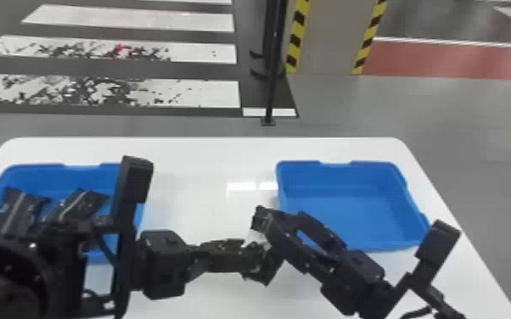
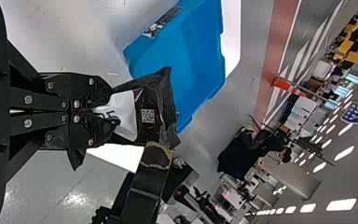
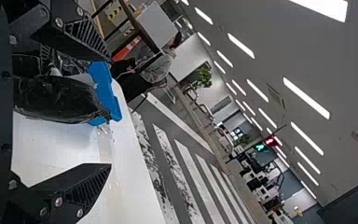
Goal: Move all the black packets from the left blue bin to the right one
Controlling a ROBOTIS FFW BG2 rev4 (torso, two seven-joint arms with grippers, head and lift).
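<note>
I have the black packet [image 2: 154, 95] at my twelve o'clock, above the white table [image 1: 199, 165], clamped by its end in my left gripper [image 2: 109, 111]. My right gripper [image 3: 108, 112] has its fingers apart with the packet between them, nearer one than the other; I cannot tell whether that finger touches it.

I take this as a handover. The left should stay firm and still while the right gets centred on the free end, deep enough to bite the packet's body instead of a loose corner. I want the right closed evenly, clear of the left fingertips, before the left lets go. The wrapper looks slick and floppy, so a shallow pinch could slide off, and pulling with both on it could tear it.

Then the right should lift clear and swing to the right bin [image 1: 352, 212] at one o'clock, lowering the packet past the rim before letting go. Two more packets [image 1: 17, 212] lie in the left bin [image 1: 44, 174] at ten o'clock, so the job looks far from finished.
</note>
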